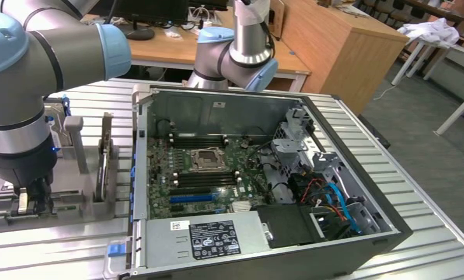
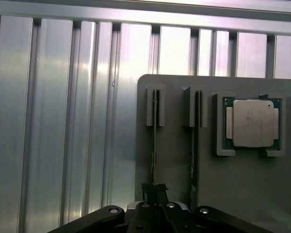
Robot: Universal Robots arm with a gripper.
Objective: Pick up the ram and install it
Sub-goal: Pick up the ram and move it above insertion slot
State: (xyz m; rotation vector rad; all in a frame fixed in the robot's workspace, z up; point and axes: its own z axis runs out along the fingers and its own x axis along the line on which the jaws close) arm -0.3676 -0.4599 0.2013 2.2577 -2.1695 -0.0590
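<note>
The arm [image 1: 30, 87] is made of silver-grey tubes joined by bulky rounded housings, each closed by a light-blue end cap [image 1: 117, 49]; these sit at the upper left and upper middle of the exterior view. Its lowest section is dark grey. The claw [image 1: 30, 205] is black, its links [image 2: 111, 213] dotted with small silver pins.

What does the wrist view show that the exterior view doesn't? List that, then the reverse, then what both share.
Wrist view: the processor in its pocket, and the gripper shut on the edge of one ram, with a second ram in the next slot.
Exterior view: the open case, its motherboard, the arm and a desk behind.
Both: the gripper down at the grey holder on the ribbed table.
</note>
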